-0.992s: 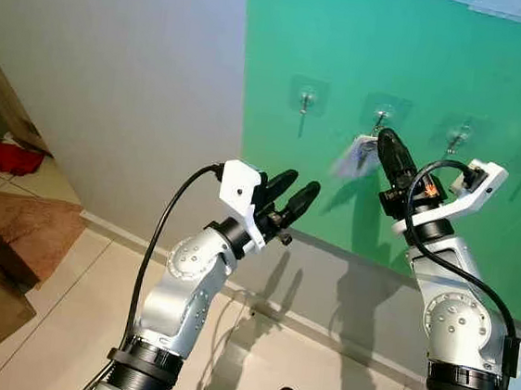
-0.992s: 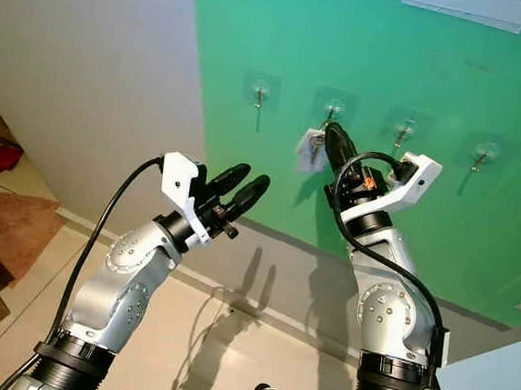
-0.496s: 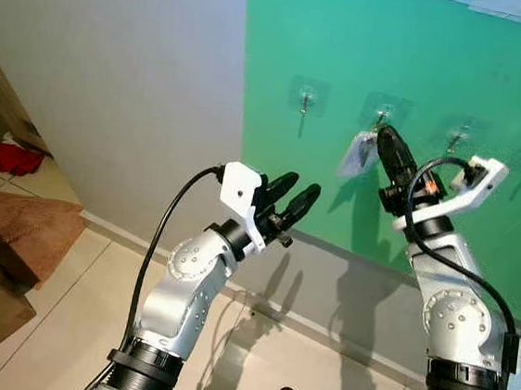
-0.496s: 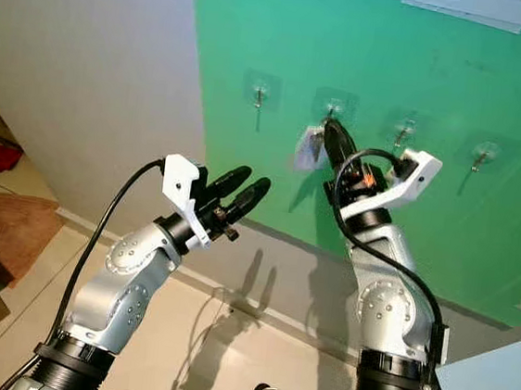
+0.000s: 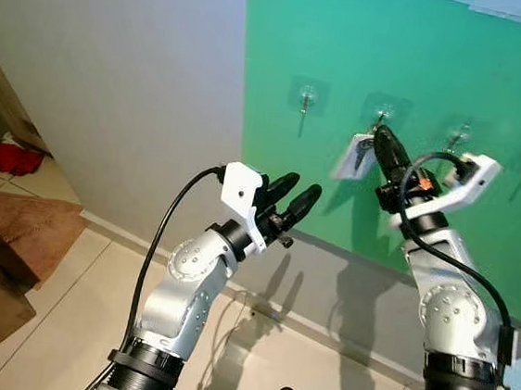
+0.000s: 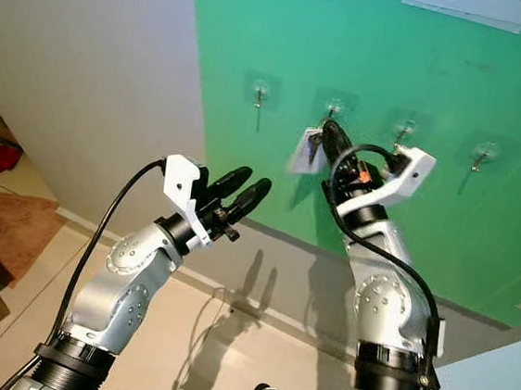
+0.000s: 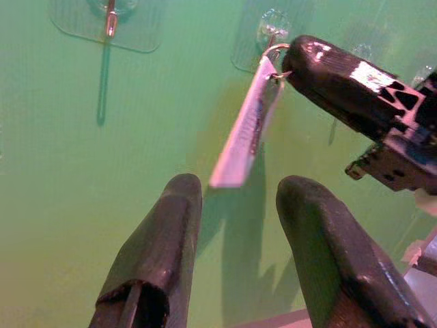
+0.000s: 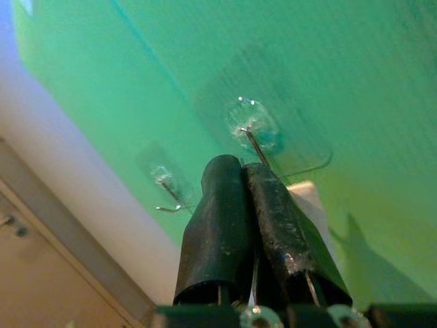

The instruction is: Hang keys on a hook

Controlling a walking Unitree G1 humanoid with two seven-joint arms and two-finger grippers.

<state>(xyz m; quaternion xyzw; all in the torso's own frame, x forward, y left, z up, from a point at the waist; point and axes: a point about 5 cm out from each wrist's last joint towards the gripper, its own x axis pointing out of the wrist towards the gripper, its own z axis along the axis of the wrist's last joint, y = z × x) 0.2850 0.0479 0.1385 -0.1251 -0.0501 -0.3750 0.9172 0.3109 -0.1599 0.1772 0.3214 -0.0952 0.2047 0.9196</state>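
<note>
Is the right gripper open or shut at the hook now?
Shut. The right gripper has its two black fingers pressed together at the key ring, right by the second hook; the white tag hangs below.

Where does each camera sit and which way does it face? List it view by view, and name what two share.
Head eyes: look forward at the green board, both arms in view.
Left wrist: along the open left gripper toward the key tag.
Right wrist: along the right gripper, shut at the second hook.
Shared: the tag and that hook.
</note>
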